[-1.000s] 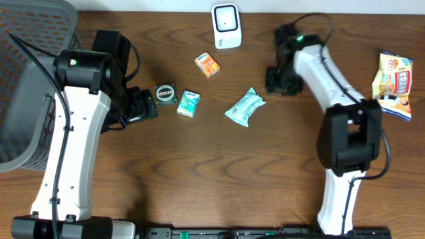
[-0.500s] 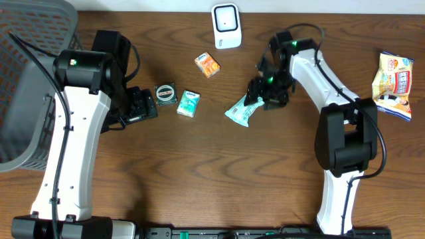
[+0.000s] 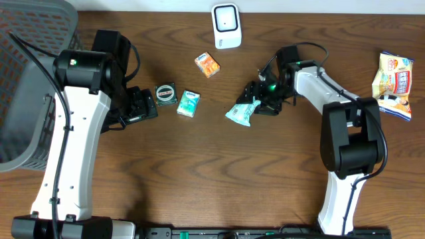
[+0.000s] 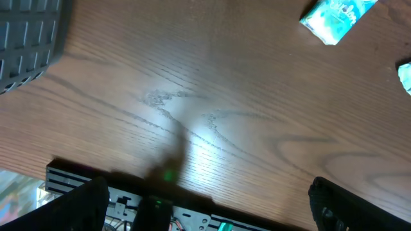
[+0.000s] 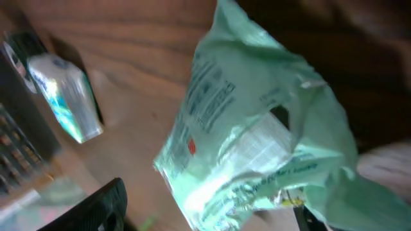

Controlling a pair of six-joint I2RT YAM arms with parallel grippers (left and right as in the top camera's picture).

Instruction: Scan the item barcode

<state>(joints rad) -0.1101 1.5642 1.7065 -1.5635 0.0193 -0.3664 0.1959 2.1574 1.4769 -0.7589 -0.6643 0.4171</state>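
Over the last second the right arm (image 3: 332, 93) has swung away from the scanner (image 3: 226, 25) and come down low onto the mint-green packet (image 3: 240, 113), which lies flat near the middle of the surface (image 3: 212, 172), its right end now between the fingers of the right tool (image 3: 255, 101). That arm reaches in from the right with its forearm stretched leftward and its wrist bent down. In the right wrist view the fingers (image 5: 96, 205) stand wide apart either side of the packet; the one on the left of that view is clear of the wrapper, so nothing is clamped. Just left of the packet sit one small teal box (image 3: 188, 103) and one square dark tin (image 3: 165, 93), with one small orange box (image 3: 208, 64) above them and the single white scanner at the far edge. One snack bag (image 3: 394, 84) lies well apart at the right edge, and one grey basket (image 3: 30, 79) stands at the far left. The left arm (image 3: 73, 133) has not shifted: it stands upright beside the basket, its left tool (image 3: 147, 106) just beside the tin, fingers spread wide and holding nothing over bare wood.
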